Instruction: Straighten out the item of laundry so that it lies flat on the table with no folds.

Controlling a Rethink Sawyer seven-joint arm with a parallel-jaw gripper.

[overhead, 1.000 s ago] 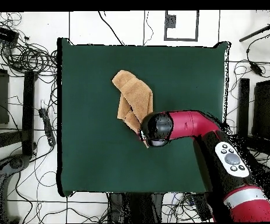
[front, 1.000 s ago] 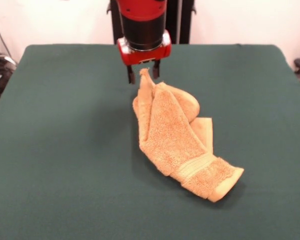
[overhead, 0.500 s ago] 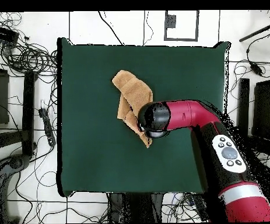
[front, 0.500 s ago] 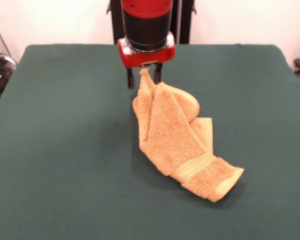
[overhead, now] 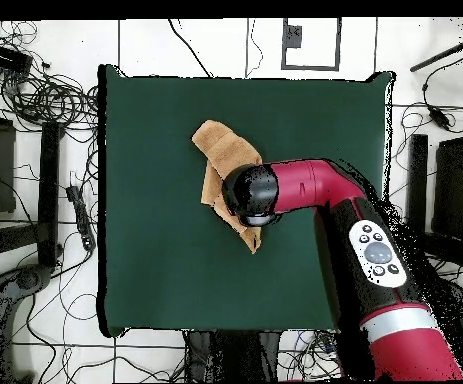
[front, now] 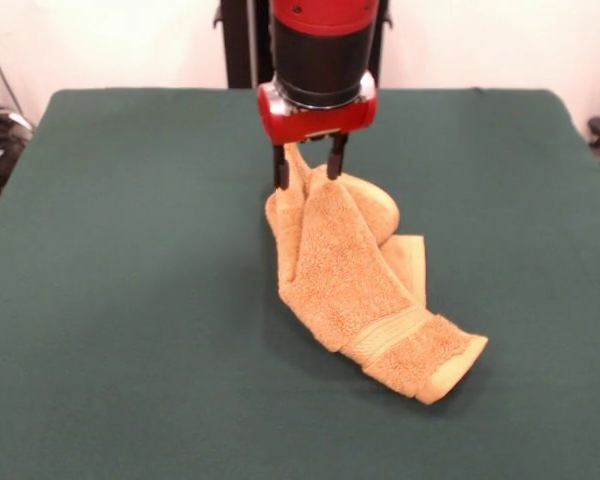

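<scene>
The jaws stand apart, hovering above the towel (front: 355, 275) without pinching it. The front view shows this gripper (front: 308, 170); overhead, the arm (overhead: 305, 190) hides it, leaving the crumpled towel mid-table (front: 130, 300), folds piled, one banded end nearest the camera.

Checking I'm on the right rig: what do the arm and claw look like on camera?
The arm is glossy red with a rounded black joint cap over the wrist. A grey oval button panel sits on its upper link, and a pale band rings it lower down. From the front, the wrist is a black cylinder with a red collar, ending in a claw of two thin dark fingers.
</scene>
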